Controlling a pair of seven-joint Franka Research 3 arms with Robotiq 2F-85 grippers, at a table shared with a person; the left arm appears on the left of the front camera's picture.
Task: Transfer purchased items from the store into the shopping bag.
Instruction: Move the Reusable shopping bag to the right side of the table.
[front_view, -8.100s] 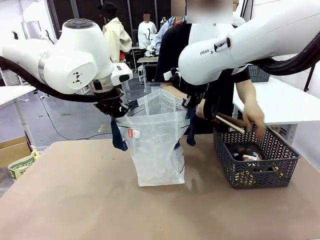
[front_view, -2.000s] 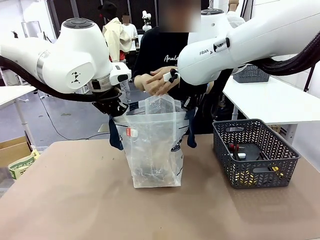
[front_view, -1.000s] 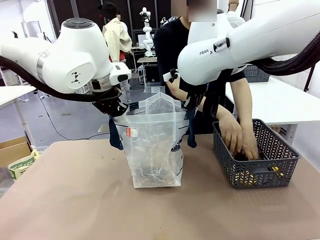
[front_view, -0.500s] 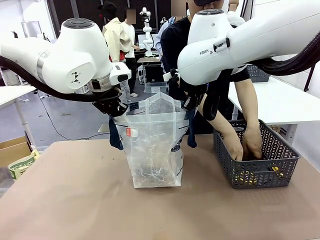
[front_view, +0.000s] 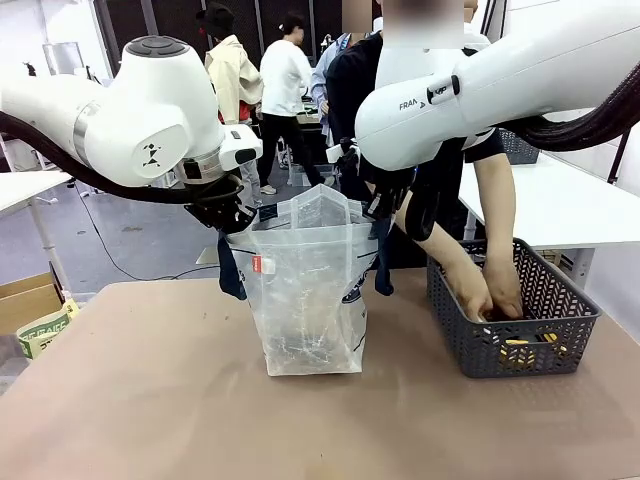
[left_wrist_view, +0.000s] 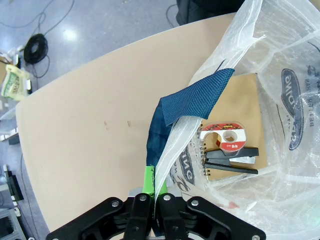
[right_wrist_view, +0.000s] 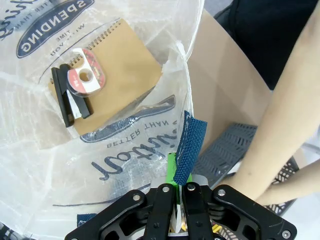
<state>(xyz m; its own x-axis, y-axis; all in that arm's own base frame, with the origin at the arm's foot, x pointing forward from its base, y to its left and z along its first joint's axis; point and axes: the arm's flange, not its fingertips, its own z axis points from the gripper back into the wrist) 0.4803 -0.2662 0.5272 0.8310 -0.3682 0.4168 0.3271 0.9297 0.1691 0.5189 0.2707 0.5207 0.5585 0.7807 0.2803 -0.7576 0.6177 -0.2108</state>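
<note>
Our left end effector (left_wrist_view: 150, 209) is clenched on the rim of the shopping bag (front_view: 305, 290), pinching the thin plastic just beside one blue strap (left_wrist_view: 192, 100). Our right end effector (right_wrist_view: 175, 207) is clenched on the opposite rim, where the other strap (right_wrist_view: 189, 145) rises between its fingers. Held from both sides, the shopping bag stands upright with its mouth open. Its base rests on the tabletop (front_view: 140, 400) near the middle, somewhat toward the far edge. Looking down into it from our wrists, we see a tan spiral notebook (left_wrist_view: 245, 97) lying flat on the bottom. A roll of tape in a red holder (left_wrist_view: 226, 138) sits on top of the notebook, with a black piece (left_wrist_view: 232, 161) just beside the roll that seems to be a stapler, though the plastic blurs it. The dark grey basket (front_view: 540, 345) sits toward the tabletop's right edge, near the shopping bag but not touching it. The person on the far side has both hands (front_view: 488, 298) down inside the basket. Small yellow pieces (front_view: 520, 351) show through its mesh wall.
</note>
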